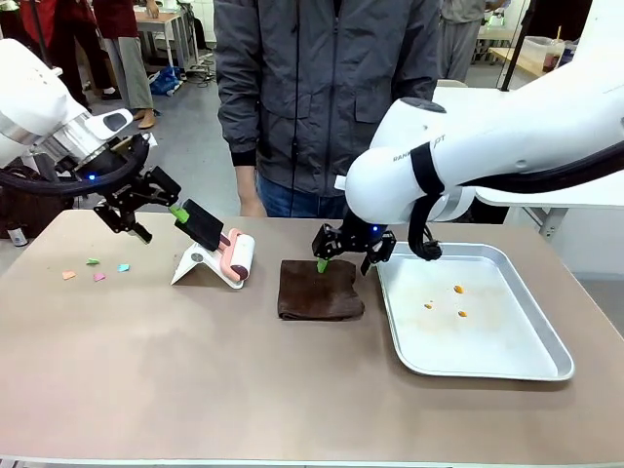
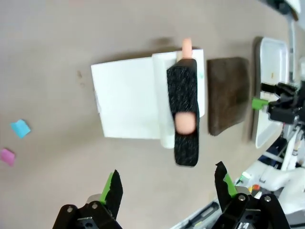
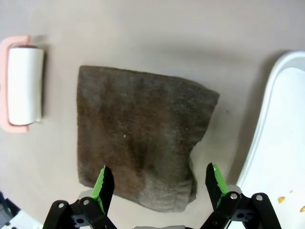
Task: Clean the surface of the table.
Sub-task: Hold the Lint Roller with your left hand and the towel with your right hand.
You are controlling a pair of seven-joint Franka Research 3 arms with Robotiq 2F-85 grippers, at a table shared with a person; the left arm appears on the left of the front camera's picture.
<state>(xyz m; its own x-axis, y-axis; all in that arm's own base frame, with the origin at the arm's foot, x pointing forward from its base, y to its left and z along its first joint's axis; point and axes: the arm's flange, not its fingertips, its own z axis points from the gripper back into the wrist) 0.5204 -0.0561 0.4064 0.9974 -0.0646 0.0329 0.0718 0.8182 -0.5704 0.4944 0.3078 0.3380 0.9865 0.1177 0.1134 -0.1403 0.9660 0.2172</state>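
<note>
The brown table (image 1: 195,380) carries a folded dark brown cloth (image 1: 320,290) at its middle. My right gripper (image 1: 344,261) hangs open just over the cloth's far edge; in the right wrist view the cloth (image 3: 143,133) lies between its spread fingertips (image 3: 103,186). A lint roller (image 1: 237,256) with a pink frame and black handle (image 1: 202,224) leans on a white stand (image 1: 195,265). Open, my left gripper (image 1: 161,222) sits beside the handle's end. In the left wrist view the handle (image 2: 185,119) lies ahead of the open gripper (image 2: 169,188).
Small coloured paper scraps (image 1: 95,269) lie on the table's left part, with a blue scrap (image 2: 20,128) in the left wrist view. A silver tray (image 1: 531,322) with orange crumbs (image 1: 458,290) stands at the right. A person in a grey jacket (image 1: 322,97) stands at the far edge.
</note>
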